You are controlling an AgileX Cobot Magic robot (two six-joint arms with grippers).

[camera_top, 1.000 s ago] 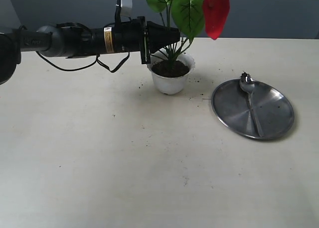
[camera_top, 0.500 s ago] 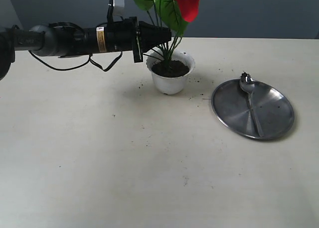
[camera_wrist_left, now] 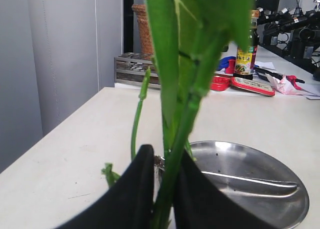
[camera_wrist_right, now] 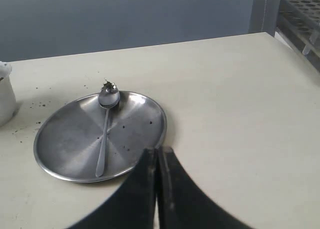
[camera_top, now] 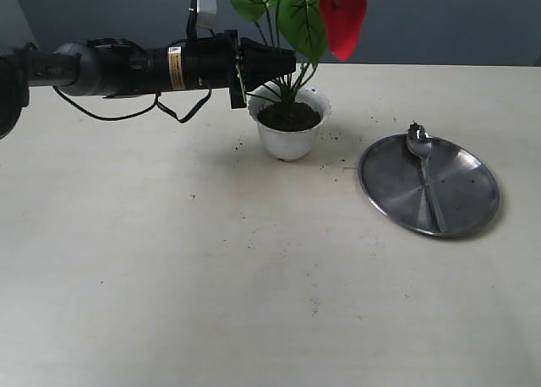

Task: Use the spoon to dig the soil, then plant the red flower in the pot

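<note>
Red flower [camera_top: 342, 15] stands upright, stems running down into the soil [camera_top: 288, 117] of the pot [camera_top: 290, 133]; bloom and leaves rise above the rim. Left tool [camera_top: 287, 64] is clamped on the stems just above the soil; the left wrist view shows both black fingers [camera_wrist_left: 131, 194] pressed against the green stalk.

Spoon [camera_top: 425, 171] lies on the steel plate [camera_top: 473, 184], bowl dirty with crumbs, so digging looks finished. Loose soil specks on the counter [camera_top: 254, 277] around pot and plate.

Step in hand, as judged: planting, seating the stems. Next move calls for checking the flower stands on its own, then releasing and backing away sideways without dragging leaves.

Right tool [camera_wrist_right: 157, 189] hangs near the plate, fingers pressed together, holding nothing.
</note>
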